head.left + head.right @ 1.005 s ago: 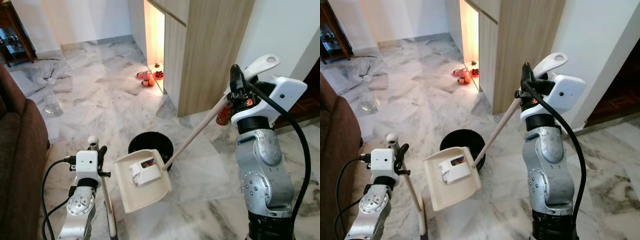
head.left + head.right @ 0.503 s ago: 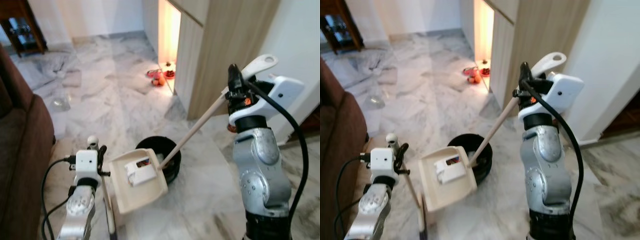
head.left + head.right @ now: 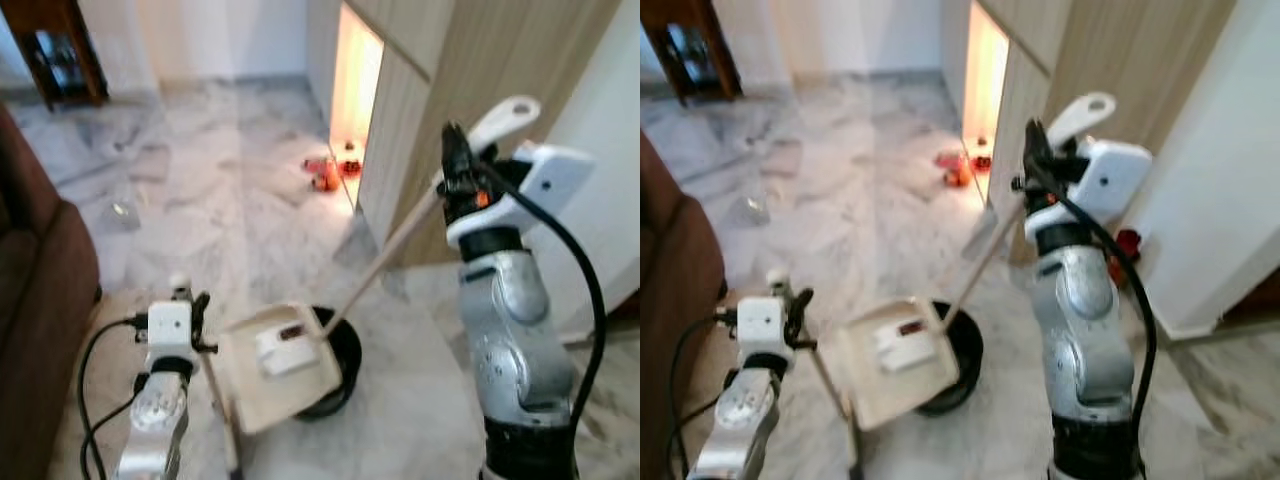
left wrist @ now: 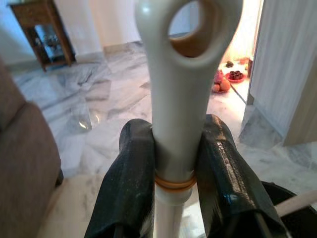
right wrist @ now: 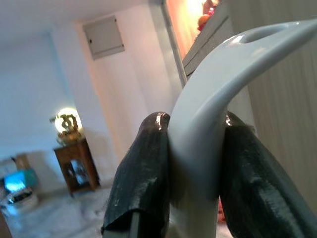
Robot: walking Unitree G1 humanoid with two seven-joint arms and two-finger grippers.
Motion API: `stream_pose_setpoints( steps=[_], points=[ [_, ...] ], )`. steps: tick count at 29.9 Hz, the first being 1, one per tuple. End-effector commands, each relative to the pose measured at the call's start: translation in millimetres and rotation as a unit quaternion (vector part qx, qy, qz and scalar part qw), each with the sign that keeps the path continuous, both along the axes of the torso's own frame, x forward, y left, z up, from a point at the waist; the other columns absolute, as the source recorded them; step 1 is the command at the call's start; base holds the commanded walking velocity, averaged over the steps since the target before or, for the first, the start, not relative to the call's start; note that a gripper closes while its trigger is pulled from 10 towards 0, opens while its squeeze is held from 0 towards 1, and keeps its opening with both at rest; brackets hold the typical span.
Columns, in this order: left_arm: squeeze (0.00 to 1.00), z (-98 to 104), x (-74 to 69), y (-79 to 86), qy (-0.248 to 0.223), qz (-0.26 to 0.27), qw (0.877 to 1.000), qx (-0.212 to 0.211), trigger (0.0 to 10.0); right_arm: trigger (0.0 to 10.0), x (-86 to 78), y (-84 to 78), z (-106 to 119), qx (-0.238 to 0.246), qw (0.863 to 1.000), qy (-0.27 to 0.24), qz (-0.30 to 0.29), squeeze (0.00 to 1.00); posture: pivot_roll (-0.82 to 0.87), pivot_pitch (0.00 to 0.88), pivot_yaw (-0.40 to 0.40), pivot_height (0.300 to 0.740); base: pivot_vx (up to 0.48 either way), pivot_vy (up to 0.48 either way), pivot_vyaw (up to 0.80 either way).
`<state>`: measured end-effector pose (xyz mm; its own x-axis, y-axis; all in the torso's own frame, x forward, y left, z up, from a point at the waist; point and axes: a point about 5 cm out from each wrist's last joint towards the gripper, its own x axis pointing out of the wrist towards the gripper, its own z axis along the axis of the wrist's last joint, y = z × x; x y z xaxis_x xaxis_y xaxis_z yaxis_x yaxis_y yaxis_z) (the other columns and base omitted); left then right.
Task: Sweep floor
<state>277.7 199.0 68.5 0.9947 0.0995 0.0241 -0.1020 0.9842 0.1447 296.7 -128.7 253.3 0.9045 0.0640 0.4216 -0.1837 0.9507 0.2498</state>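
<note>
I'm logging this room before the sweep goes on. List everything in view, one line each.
dustpan: one, cream, tilted over the bin, white scrap lying in it
dustpan handle: one, long, pale wood with a white grip, held by the right claw
bin: one, black, round, on the floor under the dustpan
broom handle: one, white with a hanging hole, held by the left claw
sofa: one, brown, along the robot's left
cabinet: one, light wood, ahead on the right
side table: one, dark wood, far left
floor: grey-white marble
left claw: black, shut on the broom handle
right claw: black, shut on the dustpan handle
</note>
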Motion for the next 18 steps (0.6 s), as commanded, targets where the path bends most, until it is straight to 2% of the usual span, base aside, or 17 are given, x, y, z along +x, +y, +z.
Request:
stream_pose_setpoints(
  steps=[1, 12, 18],
  points=[
    [0.0, 7.6, 3.8, -4.4, -0.02, -0.007, 1.0, 0.005, 10.0, 10.0, -4.6, -8.0, 12.4, 0.005, 0.999, -0.033, -0.016, 0.0, 0.12, 0.0, 0.018, 0.74, 0.398, 0.0, 0.0],
    [0.0, 8.4, 4.2, -4.3, -0.025, -0.006, 1.0, 0.004, 10.0, 10.0, -5.3, -6.4, 14.2, 0.005, 0.999, -0.037, -0.012, 0.0, 0.12, 0.0, 0.017, 0.74, 0.381, 0.0, 0.0],
    [0.0, 9.5, 3.8, -5.1, -0.028, -0.008, 1.0, 0.003, 10.0, 10.0, -7.0, -4.4, 16.9, -0.015, 0.998, -0.051, -0.012, 0.0, 0.12, 0.0, 0.018, 0.74, 0.0, 0.0, 0.0]
  ],
)
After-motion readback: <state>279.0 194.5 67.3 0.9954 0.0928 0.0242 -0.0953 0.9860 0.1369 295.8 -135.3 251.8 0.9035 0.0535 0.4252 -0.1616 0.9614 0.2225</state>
